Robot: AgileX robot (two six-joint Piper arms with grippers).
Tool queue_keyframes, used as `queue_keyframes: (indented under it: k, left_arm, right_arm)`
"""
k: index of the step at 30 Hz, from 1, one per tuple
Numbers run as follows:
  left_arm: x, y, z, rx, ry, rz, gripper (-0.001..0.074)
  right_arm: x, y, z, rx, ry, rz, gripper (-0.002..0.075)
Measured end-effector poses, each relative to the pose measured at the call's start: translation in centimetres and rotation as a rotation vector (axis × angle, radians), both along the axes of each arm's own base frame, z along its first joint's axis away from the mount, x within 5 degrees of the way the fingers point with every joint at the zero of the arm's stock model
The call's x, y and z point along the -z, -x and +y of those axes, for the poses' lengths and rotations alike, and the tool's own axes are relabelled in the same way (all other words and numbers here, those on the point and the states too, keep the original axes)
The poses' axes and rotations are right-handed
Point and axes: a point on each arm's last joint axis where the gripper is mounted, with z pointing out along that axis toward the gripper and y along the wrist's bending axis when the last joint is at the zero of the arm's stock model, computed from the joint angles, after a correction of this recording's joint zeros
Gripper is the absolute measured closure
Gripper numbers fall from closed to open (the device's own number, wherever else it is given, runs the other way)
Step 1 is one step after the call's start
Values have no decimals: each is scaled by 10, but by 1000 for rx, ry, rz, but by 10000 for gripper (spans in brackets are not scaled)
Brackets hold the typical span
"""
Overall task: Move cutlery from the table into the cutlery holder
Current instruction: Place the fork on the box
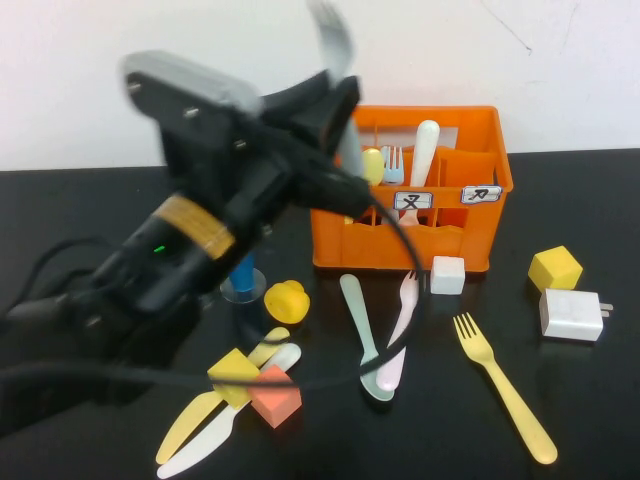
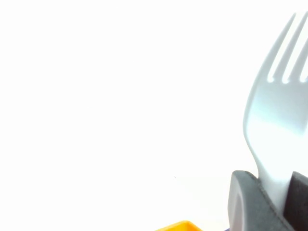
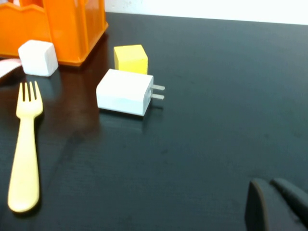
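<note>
My left gripper [image 1: 335, 95], blurred above the orange crate [image 1: 455, 235], clamps a pale grey fork [image 2: 279, 110]; my right gripper [image 3: 276, 204], mostly cropped, holds nothing.

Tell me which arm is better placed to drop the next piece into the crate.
Left. The left hand already grips a pale grey fork raised beside the orange cutlery holder. The right hand sits low over bare table, holding nothing visible.
</note>
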Motion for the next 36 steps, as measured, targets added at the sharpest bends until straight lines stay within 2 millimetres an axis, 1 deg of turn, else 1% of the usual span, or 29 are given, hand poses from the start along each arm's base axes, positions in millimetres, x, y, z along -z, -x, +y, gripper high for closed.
queue_keyframes:
  k: [5, 10, 13, 16, 21, 25, 30, 33, 36]
  left_arm:
    - [1, -24, -21, 40, -22, -20, 632]
    - [2, -49, -41, 68, -104, -31, 632]
    - [5, -59, -51, 87, -154, -33, 632]
    - [6, -68, -58, 96, -157, -34, 632]
    - [15, -88, -70, 89, -143, -26, 632]
    - [31, -104, -78, 73, -137, 14, 632]
    - [50, -116, -82, 42, -192, 63, 629]
    - [56, -117, -82, 33, -212, 90, 596]
    - [58, -118, -82, 28, -222, 108, 528]
  right_arm:
    - [0, 0, 0, 0, 0, 0, 729]
    - [0, 0, 0, 0, 0, 0, 729]
    - [0, 0, 0, 0, 0, 0, 729]
    - [0, 0, 0, 0, 0, 0, 729]
    - [0, 0, 0, 0, 0, 0, 729]
    - [0, 0, 0, 0, 0, 0, 729]
    - [0, 0, 0, 0, 0, 0, 729]
    - [0, 0, 0, 0, 0, 0, 729]
    - [0, 0, 0, 0, 0, 0, 729]
